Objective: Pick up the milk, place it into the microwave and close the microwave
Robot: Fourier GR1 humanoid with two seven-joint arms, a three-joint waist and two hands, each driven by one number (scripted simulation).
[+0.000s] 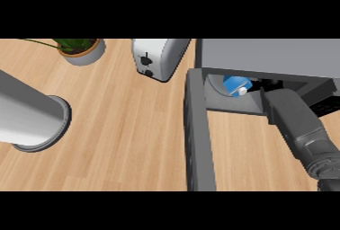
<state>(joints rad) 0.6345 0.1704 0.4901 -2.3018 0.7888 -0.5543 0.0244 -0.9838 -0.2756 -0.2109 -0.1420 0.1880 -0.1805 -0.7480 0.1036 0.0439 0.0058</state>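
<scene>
Milk carton (234,85) is sitting inside the microwave (266,56) cavity, with the right hand (269,84) reaching in beside it; finger state cannot be determined. Microwave door (199,134) is standing open. Toaster (158,56) and potted plant (81,48) are sitting leftward.

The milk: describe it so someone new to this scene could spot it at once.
Find the grey microwave at upper right, its door swung open toward the viewer. Inside the opening, by the right hand, sits the milk. It is the only blue thing in view, with a small white cap.
</scene>
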